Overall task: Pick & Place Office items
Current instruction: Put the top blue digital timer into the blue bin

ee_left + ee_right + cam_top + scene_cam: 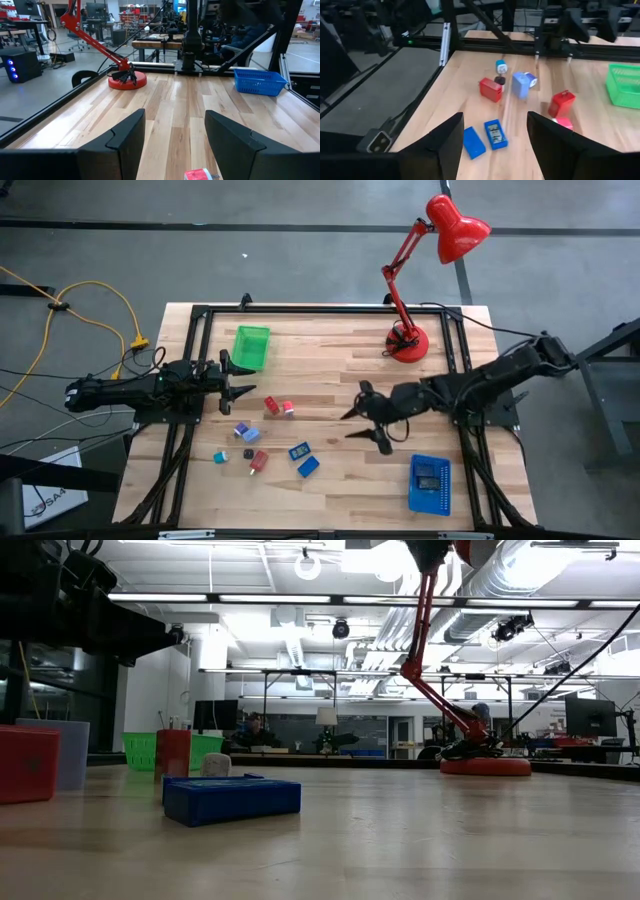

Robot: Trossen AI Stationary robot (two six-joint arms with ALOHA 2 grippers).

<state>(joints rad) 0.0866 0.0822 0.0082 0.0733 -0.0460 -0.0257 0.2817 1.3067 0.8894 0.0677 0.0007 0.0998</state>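
Observation:
The office items lie loose on the wooden table between my two grippers: two red pieces [272, 406] [288, 409], a lilac block [241, 430], a teal piece [221, 455], a black piece [248, 453], another red block [259, 462] and two blue blocks [299, 450] [308, 466]. My left gripper [242, 378] hovers open just left of the red pieces, one of which [200, 174] shows below its fingers. My right gripper [358, 420] hovers open to the right of the group, facing the blue blocks [495, 134] and the lilac block [520, 84]. Neither touches anything.
A green tray [251, 346] sits at the far left of the table. A blue perforated tray [430, 484] lies near the right front corner. A red desk lamp stands on its base [407, 342] at the far right. Black frame rails [195, 330] border the table.

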